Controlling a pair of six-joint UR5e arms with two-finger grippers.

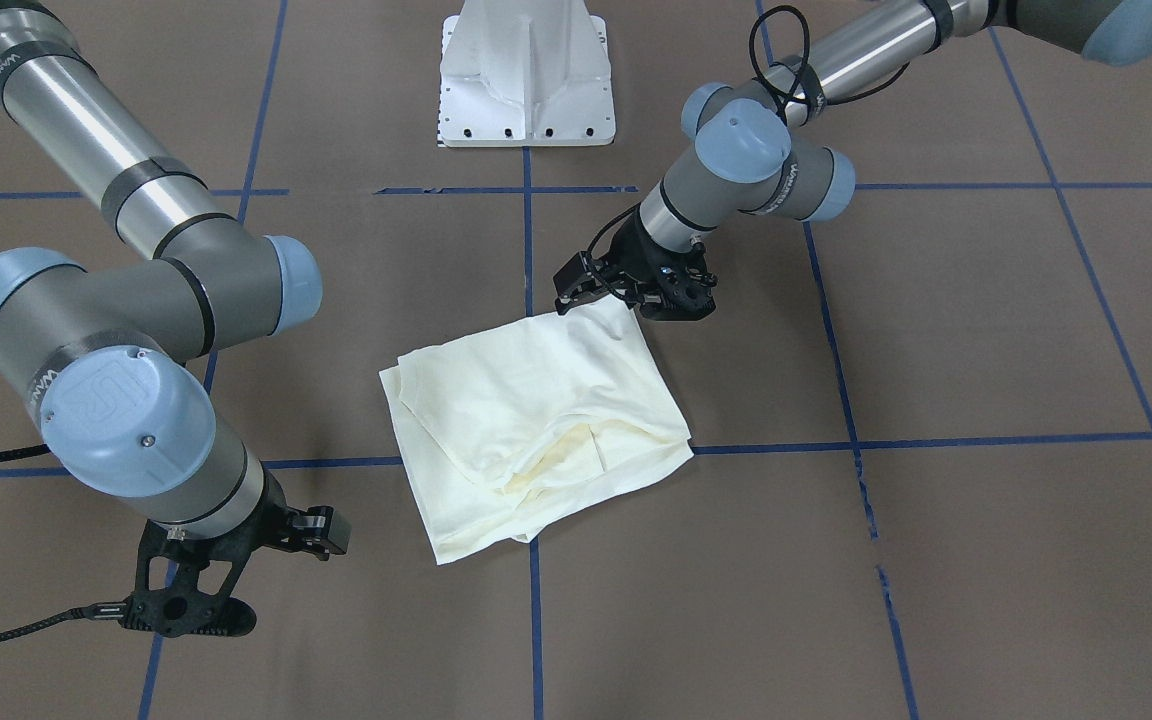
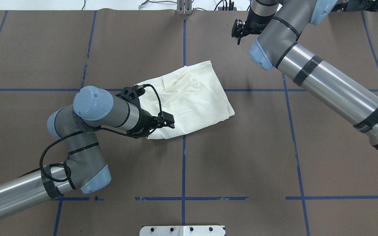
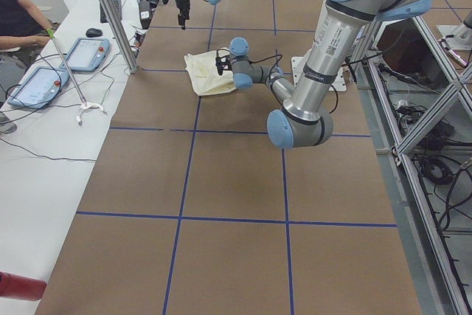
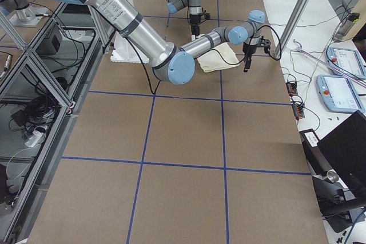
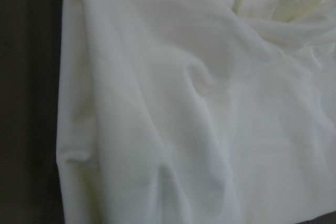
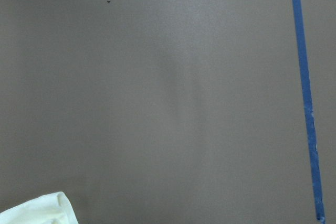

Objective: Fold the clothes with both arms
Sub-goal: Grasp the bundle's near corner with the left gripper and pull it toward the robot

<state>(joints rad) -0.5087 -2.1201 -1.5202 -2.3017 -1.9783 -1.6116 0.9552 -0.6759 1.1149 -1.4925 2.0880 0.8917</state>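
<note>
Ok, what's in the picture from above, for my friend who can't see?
A cream shirt, loosely folded, lies on the brown table. The left gripper is at the shirt's near left corner; the right gripper hangs apart, toward the far edge.

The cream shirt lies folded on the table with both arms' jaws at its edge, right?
No: the cream shirt lies folded on the table, but only the left arm has its jaws at its edge; the right arm hangs over bare table, apart, as the exterior front-facing view shows.
</note>
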